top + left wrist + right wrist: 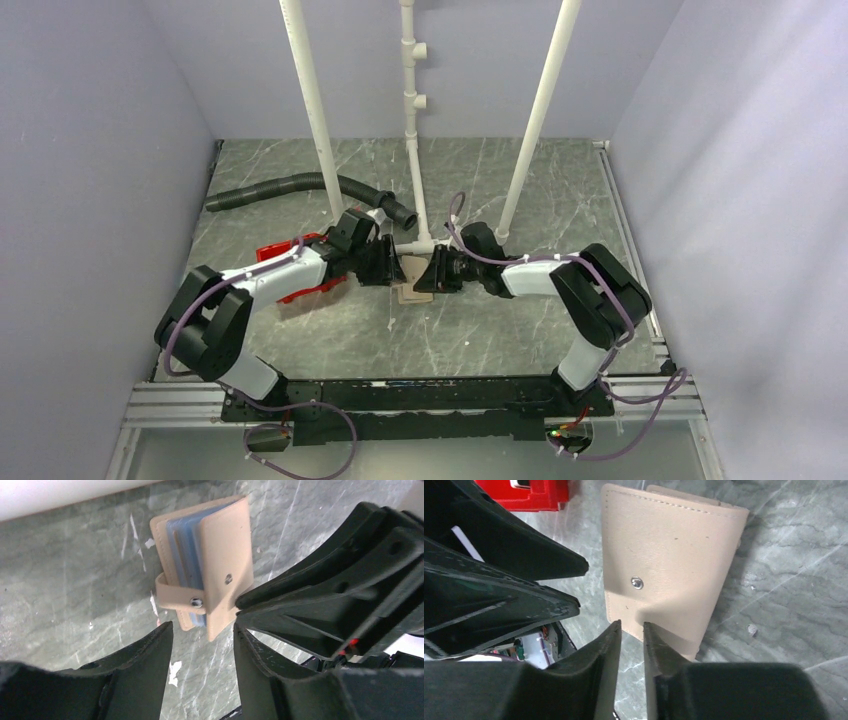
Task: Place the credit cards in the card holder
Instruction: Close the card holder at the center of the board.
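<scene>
The tan card holder (409, 291) lies on the table between my two grippers. In the left wrist view the card holder (220, 555) has its cover raised a little, with pale blue sleeves showing and the snap strap loose. My left gripper (201, 626) is open and empty, just short of its near edge. My right gripper (631, 626) has its jaws almost closed with a thin gap and pinches the card holder's cover. Its fingertips (650, 630) rest at the lower edge of the cover (664, 555). No loose credit cards show clearly.
A red plastic bin (290, 270) sits under the left arm and shows in the right wrist view (531, 492). A black corrugated hose (290, 188) and white pipe uprights (414, 180) stand behind the grippers. Grey walls enclose the table.
</scene>
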You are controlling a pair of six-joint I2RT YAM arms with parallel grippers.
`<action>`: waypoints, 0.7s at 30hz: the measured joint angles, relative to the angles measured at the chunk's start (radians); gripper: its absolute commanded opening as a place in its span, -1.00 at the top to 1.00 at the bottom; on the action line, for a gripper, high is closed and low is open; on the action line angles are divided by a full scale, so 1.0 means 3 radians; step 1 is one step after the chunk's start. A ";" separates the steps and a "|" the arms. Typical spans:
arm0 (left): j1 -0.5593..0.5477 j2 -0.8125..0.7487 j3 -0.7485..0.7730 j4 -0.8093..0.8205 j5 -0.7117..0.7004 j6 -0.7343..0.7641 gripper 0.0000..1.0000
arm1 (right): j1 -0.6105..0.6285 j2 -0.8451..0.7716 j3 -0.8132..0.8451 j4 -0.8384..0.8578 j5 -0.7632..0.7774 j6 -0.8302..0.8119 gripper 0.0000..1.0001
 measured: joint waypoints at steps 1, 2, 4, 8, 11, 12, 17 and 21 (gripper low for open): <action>0.0000 0.0045 0.0048 0.0004 0.0009 0.0015 -0.07 | 0.0000 0.0028 0.0000 0.0000 -0.0014 -0.0005 0.61; 0.0000 0.0081 0.0086 0.0008 0.0015 0.0027 -0.07 | 0.0000 0.0053 0.0000 -0.0001 -0.0022 -0.0008 0.63; -0.0001 0.0103 0.0107 0.0009 0.0018 0.0052 -0.06 | -0.0001 0.0076 0.0003 -0.0005 -0.0027 -0.0028 0.64; -0.0009 0.0154 0.0164 -0.0032 0.0006 0.0089 -0.07 | -0.0024 0.0075 0.0005 -0.0019 -0.0029 -0.0095 0.55; -0.0025 0.0197 0.0221 -0.0089 -0.0032 0.0136 -0.11 | -0.0072 0.0037 0.0003 -0.0061 -0.0072 -0.0154 0.47; -0.0028 0.0197 0.0224 -0.0104 -0.0042 0.0141 -0.11 | -0.0090 0.0020 0.0000 -0.0075 -0.0079 -0.0170 0.47; 0.0015 0.0200 0.0224 -0.0136 -0.0013 0.0141 -0.11 | -0.0136 0.0014 -0.0005 -0.0076 -0.0207 -0.0233 0.54; 0.0123 0.0200 0.0193 -0.0090 0.0069 0.0142 0.05 | -0.0131 0.0072 -0.0005 -0.0050 -0.0298 -0.0230 0.56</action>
